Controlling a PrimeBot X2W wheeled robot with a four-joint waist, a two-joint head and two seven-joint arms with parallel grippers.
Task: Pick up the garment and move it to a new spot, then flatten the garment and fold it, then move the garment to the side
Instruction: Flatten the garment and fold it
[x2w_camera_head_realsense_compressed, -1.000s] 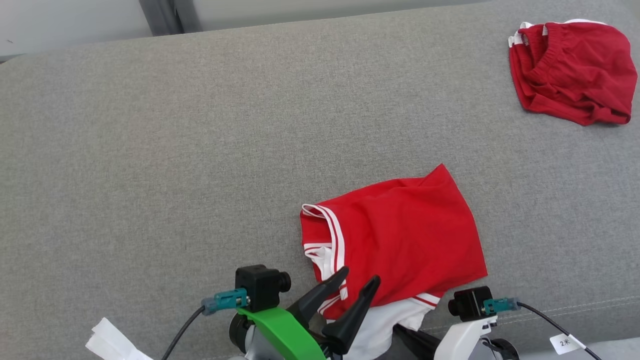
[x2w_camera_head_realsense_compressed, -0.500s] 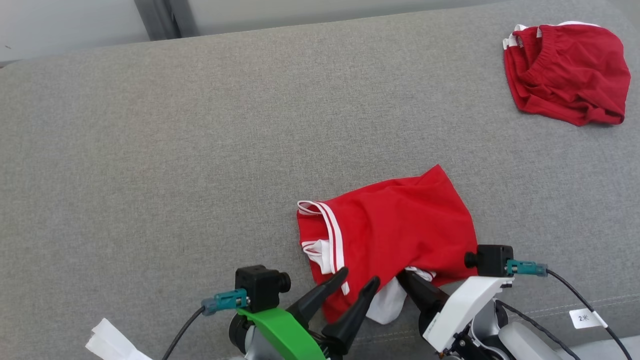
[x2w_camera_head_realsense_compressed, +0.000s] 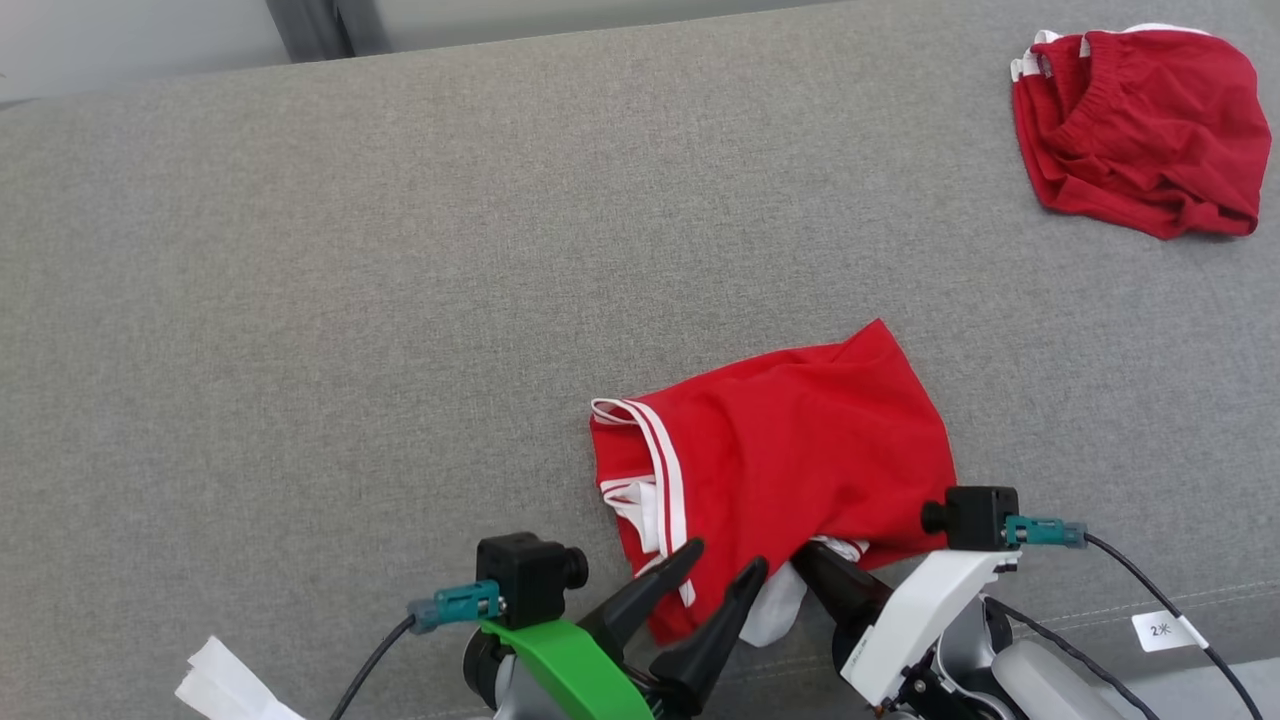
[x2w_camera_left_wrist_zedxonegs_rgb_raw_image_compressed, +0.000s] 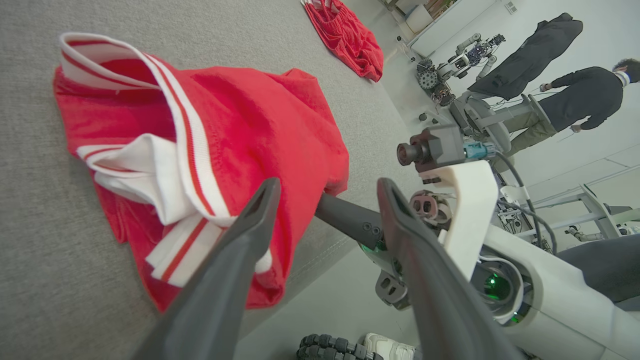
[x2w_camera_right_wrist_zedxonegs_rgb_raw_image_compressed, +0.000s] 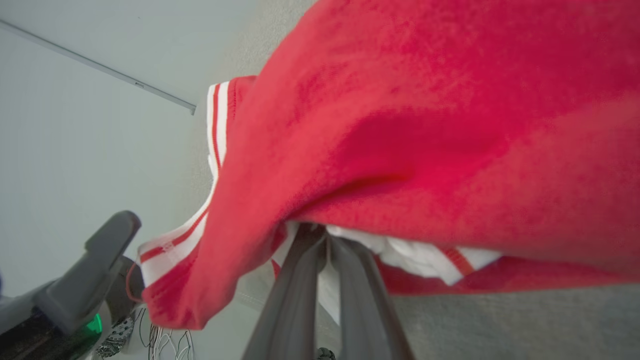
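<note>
The garment (x2w_camera_head_realsense_compressed: 790, 450) – red with white-striped trim – lies crumpled on the near part of the grey cloth-covered tabletop (x2w_camera_head_realsense_compressed: 300, 300), close to its front edge and a little right of centre in the head view. Its striped band curls up along the left side, and a white flap sticks out from beneath the near edge.

The right end effector (x2w_camera_right_wrist_zedxonegs_rgb_raw_image_compressed: 326, 245) has its two dark fingers pressed together, their tips tucked under the garment's near right edge and pinching the fabric there; in the right wrist view the red cloth drapes over them. The left end effector (x2w_camera_head_realsense_compressed: 722, 556) is spread wide, its fingertips over the garment's near left edge – whether they touch the cloth cannot be told.

A second red garment (x2w_camera_head_realsense_compressed: 1140, 130) lies bunched at the far right corner, well apart from the first. A white paper scrap (x2w_camera_head_realsense_compressed: 225, 685) sits at the near left. One person stands in the background of the left wrist view.
</note>
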